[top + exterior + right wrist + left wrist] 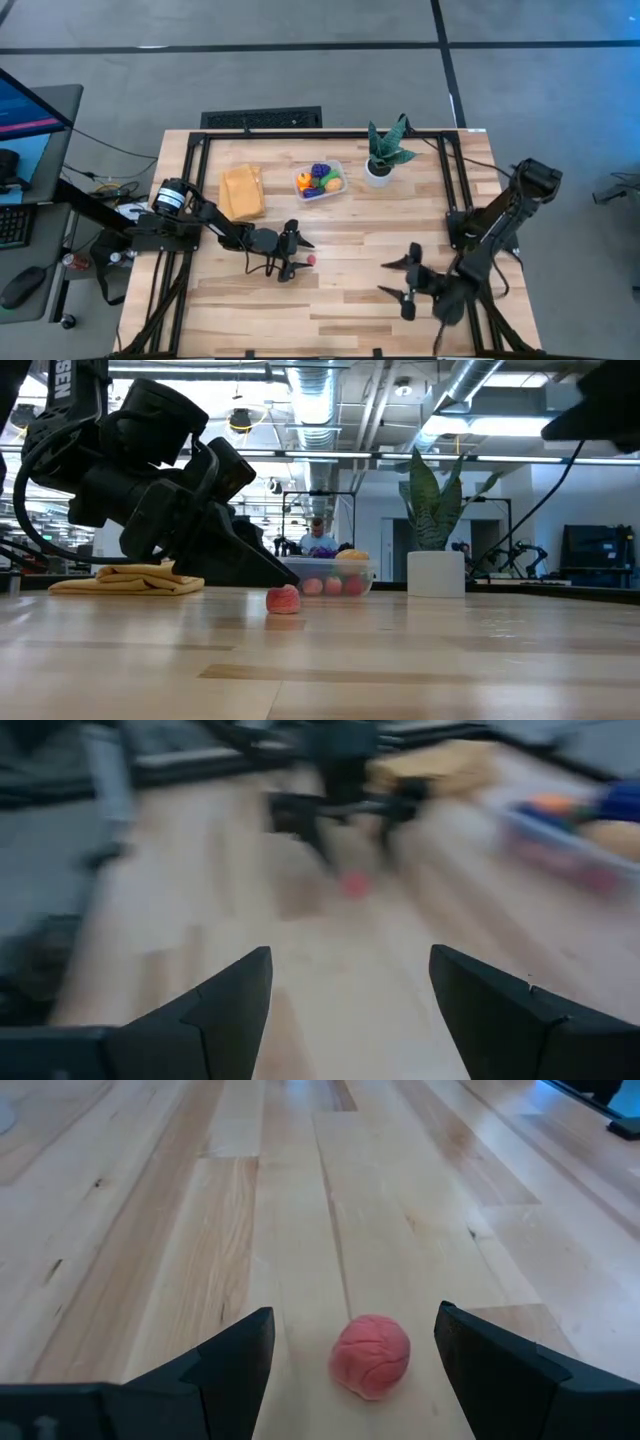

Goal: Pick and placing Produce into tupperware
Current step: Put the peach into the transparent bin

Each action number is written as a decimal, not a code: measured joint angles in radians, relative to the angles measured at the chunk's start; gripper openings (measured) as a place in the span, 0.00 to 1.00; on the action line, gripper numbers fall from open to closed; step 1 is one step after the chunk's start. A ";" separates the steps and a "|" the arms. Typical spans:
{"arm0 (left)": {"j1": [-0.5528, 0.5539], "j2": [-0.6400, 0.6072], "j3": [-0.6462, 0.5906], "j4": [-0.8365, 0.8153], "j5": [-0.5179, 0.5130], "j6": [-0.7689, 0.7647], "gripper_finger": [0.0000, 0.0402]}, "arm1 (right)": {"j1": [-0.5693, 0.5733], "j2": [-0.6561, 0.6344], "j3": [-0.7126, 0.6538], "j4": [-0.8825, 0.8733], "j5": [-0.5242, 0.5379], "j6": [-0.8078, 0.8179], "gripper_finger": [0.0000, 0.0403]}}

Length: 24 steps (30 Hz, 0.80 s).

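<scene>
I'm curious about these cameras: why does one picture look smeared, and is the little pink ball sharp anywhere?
The right wrist view is smeared beyond its own gripper fingers, so the ball is only a pink smudge there. The left wrist view is crisp: the ball shows its wrinkles between the open left gripper fingers. In the low view, ceiling lights glare brightly.

Two matte-black jointed arms, wedge-shaped black fingers (235,1370), loose black cables (white lettering on one housing).

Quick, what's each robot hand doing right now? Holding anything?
Left hand: open, low over the table, a pink toy lying between its fingers, not gripped.
Right hand: open, holding nothing.
</scene>
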 joint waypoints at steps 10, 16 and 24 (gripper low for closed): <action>-0.001 0.000 0.000 0.000 0.000 0.000 0.66 | -0.189 -0.047 -0.286 0.795 -0.535 -0.467 0.66; -0.014 0.000 0.000 -0.008 0.000 0.007 0.66 | -0.309 -0.004 -0.293 0.863 -0.728 -0.502 0.66; -0.032 -0.001 -0.001 -0.028 -0.036 0.015 0.66 | -0.450 0.090 -0.292 0.974 -0.946 -0.517 0.66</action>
